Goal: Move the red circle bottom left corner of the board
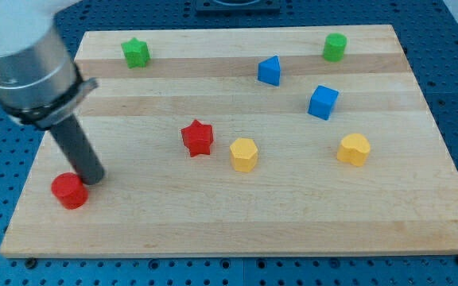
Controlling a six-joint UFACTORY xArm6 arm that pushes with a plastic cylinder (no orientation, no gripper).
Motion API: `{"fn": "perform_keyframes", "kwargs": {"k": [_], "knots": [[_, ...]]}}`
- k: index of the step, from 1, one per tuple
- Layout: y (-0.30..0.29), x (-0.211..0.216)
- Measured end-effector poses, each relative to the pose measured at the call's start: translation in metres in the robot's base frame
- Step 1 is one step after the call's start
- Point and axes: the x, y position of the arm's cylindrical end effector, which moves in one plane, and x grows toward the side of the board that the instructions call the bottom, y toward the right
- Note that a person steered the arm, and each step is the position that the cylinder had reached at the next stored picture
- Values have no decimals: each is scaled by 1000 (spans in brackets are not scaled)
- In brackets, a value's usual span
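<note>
Resting at the upper right edge of the red circle, my tip seems to touch it — a bare rod, gripping nothing. The circle sits near the board's bottom left corner, its round form showing no heading. The red star lies well to its right; no writing shows.

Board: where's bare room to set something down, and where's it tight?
Widest bare strip: along the board bottom edge, below the red star and both yellow blocks. Also top middle, between green star and blue block. Tight at bottom left: my tip touches the red circle.
</note>
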Motion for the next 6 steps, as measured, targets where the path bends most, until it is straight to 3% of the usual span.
{"fn": "perform_keyframes", "kwargs": {"k": [2, 5, 6], "knots": [[41, 3], [-34, 12], [-13, -6]]}}
